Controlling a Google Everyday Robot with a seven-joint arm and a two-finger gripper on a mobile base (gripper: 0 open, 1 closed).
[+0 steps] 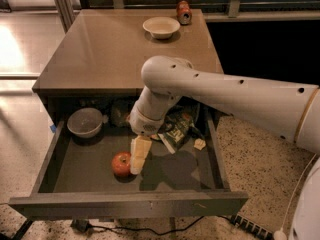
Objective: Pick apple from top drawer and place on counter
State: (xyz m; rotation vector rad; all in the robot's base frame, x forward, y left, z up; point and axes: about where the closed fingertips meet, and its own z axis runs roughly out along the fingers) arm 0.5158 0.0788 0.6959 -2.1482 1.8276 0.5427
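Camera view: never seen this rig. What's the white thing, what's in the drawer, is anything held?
One view, looking down from above at a cabinet. The white tube is the robot's single arm; its pale end effector reaches down into the open top drawer, right beside the apple, seemingly touching it. The apple rests on the drawer floor, not lifted. Also in the drawer: a grey bowl, a dark snack bag and a small pale scrap. On the counter: a pale bowl and a red can.

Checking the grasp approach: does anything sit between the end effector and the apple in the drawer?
Nothing visible does. The end effector hangs inside the top drawer, right beside the apple.
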